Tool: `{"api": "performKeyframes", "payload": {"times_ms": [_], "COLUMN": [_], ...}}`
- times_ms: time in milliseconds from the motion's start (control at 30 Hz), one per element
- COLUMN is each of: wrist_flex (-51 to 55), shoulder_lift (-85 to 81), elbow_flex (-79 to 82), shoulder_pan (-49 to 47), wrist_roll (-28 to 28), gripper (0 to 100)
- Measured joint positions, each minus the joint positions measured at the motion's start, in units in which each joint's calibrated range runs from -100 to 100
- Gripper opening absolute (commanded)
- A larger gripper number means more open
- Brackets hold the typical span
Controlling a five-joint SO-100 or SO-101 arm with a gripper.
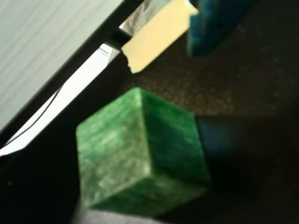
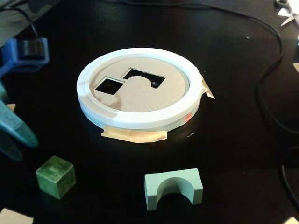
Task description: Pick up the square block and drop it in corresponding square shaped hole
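Mottled green, worn at the edges, the cube (image 2: 55,176) sits on the black table (image 2: 233,154) at the lower left of the fixed view, well apart from the board (image 2: 145,95) and touching nothing. In the wrist view the cube (image 1: 140,154) fills the middle of the picture, blurred and close, resting on the dark surface with a strip of tan tape (image 1: 156,35) beyond it. The blue gripper (image 2: 16,135) comes in from the left edge of the fixed view, its teal fingers (image 2: 18,128) just up and left of the cube and clear of it, so it grips nothing, though I cannot tell how wide the jaws stand. Up the table, the square hole (image 2: 110,86) shows dark in the tan board, beside the larger arch hole (image 2: 145,77), all inside a white ring (image 2: 140,120) taped down at the front. The mint arch block (image 2: 174,188) stands upright near the bottom edge, right of the cube. Black cables (image 2: 271,70) trail along the right side.
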Motion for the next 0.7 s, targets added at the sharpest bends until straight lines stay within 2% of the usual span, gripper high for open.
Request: {"api": "performKeyframes", "payload": {"times_ms": [700], "wrist_flex": [0.00], "shoulder_lift": [0.00], "elbow_flex": [0.00], "shoulder_pan": [0.20], "wrist_roll": [0.00], "gripper": [96]}}
